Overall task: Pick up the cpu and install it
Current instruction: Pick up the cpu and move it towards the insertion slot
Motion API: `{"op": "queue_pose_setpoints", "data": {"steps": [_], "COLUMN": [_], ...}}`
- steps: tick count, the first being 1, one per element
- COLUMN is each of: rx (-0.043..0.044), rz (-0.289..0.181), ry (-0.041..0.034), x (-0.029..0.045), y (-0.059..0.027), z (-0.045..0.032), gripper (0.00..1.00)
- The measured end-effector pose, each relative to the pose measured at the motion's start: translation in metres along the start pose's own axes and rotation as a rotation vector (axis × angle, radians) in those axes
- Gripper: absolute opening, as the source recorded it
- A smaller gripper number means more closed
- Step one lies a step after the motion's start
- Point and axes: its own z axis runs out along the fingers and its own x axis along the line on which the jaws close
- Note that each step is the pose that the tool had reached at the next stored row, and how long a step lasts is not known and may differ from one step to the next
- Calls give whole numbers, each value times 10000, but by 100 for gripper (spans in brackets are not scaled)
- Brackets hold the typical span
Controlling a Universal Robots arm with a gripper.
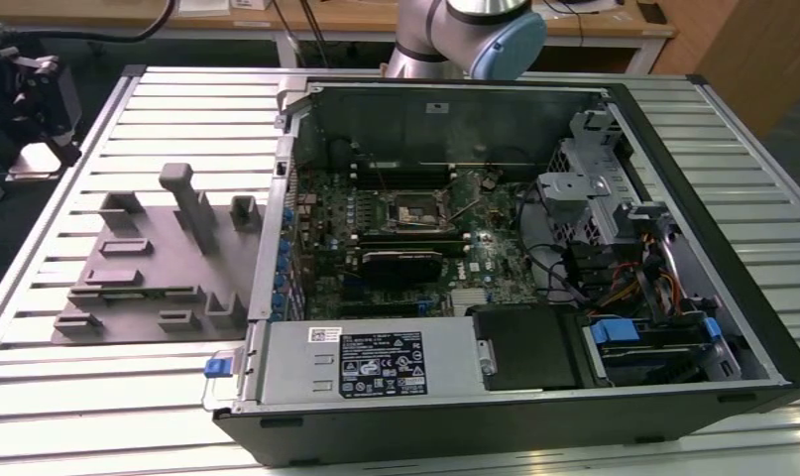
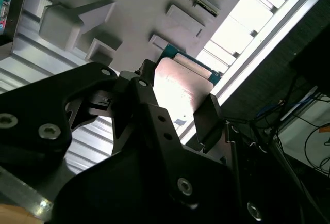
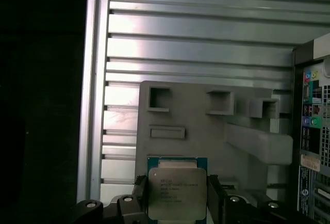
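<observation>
Currently the gripper (image 3: 178, 198) has its fingers (image 3: 214, 199) clamped on two opposite edges of the cpu (image 3: 177, 190) — shiny lid toward the camera in both wrist views, green rim showing at one end. It hangs in the air beside the grey fixture plate, near the edge of the slatted counter (image 3: 206, 28); it doesn't touch the plate. Exterior view: open computer case (image 1: 506, 436) just beside the plate — black socket frame (image 1: 413, 210) mid-motherboard.
</observation>
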Motion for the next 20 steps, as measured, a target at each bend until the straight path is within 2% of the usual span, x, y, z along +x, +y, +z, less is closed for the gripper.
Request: {"op": "queue_pose_setpoints", "data": {"steps": [15,17,20], "rx": [2,3,1], "rz": [-2,-2,-2], "ry": [-73,-81,-87], "x": [-13,-14,-14], "y": [11,12,12], "z": [-351,-385,-389], "gripper": [55,55,55]}}
